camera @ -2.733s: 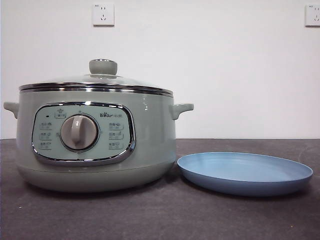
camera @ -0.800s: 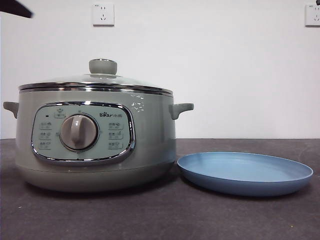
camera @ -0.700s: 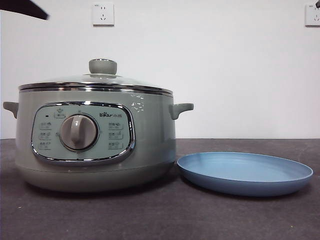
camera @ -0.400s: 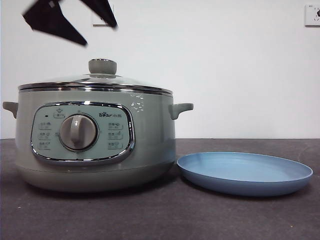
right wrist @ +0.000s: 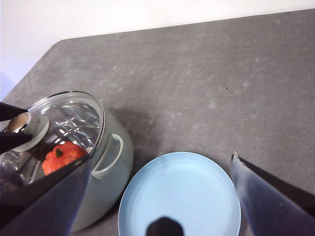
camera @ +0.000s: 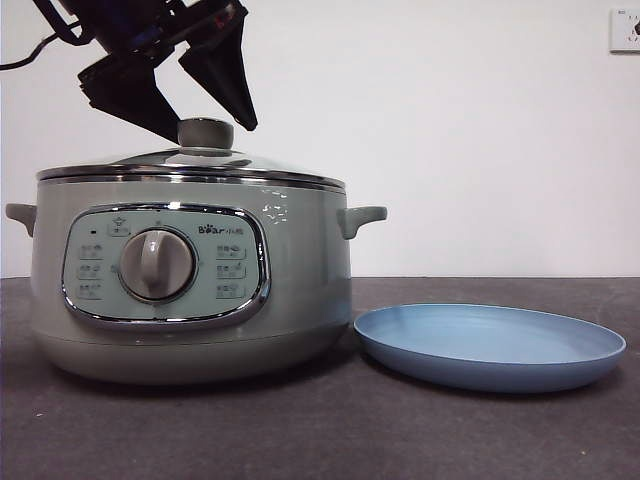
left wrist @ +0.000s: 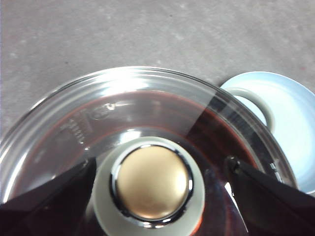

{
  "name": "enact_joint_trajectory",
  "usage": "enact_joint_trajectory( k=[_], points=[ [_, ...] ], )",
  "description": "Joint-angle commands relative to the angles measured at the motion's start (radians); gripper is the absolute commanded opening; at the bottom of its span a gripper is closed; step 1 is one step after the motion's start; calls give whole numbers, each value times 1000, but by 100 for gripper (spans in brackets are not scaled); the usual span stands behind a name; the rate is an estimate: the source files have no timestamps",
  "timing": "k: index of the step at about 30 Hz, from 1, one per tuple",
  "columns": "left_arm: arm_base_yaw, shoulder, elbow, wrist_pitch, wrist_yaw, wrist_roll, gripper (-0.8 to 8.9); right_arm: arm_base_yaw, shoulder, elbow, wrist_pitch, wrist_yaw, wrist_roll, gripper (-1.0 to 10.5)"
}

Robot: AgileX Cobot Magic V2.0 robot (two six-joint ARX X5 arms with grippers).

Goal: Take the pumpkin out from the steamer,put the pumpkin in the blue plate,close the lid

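A dark grey table (camera: 320, 430) is seen carrying the steamer (camera: 190, 290) at the left, with the blue plate (camera: 490, 345) lying just beside it on the right, its rim close to the pot's base but not visibly touching. The lid (camera: 190, 165) is seated squarely on the steamer, and through its glass the pumpkin (right wrist: 61, 156) is visible inside the pot, its green stem uppermost. The left gripper (camera: 205, 110) is held directly above the lid's knob (left wrist: 153, 183), its jaws spread wide and straddling the knob on either side without touching it. The right gripper (right wrist: 160, 196) is held high above the plate, jaws likewise wide apart and holding nothing.

The step in hand is judged to be the grasp of the knob, so that the lid can be lifted off. It is best done with the jaws lowered evenly until the knob's waist sits between them, then closed squarely, since an off-centre grip could let the lid tilt and catch on the steel rim.

Open tabletop is available to the far side of the steamer and in front of it, where the lid could be set down. The plate side should be kept free for the pumpkin's transfer.
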Motion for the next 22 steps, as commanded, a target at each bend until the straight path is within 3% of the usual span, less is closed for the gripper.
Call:
enact_joint_trajectory(
  k=[1,4,11,22],
  points=[
    [-4,2,-3,-6,-3,10,436,2,1,3,5,2,6,473],
    [-4,2,-3,-26,-3,11,417,2,1,3,5,2,6,473],
    [-4,2,-3,-38,-3,51,-2,2,1,3,-2,2,6,472],
    [-4,-37,33,-14,-5,55,-9,2,2,3,-12,-3,7,472]
  ],
)
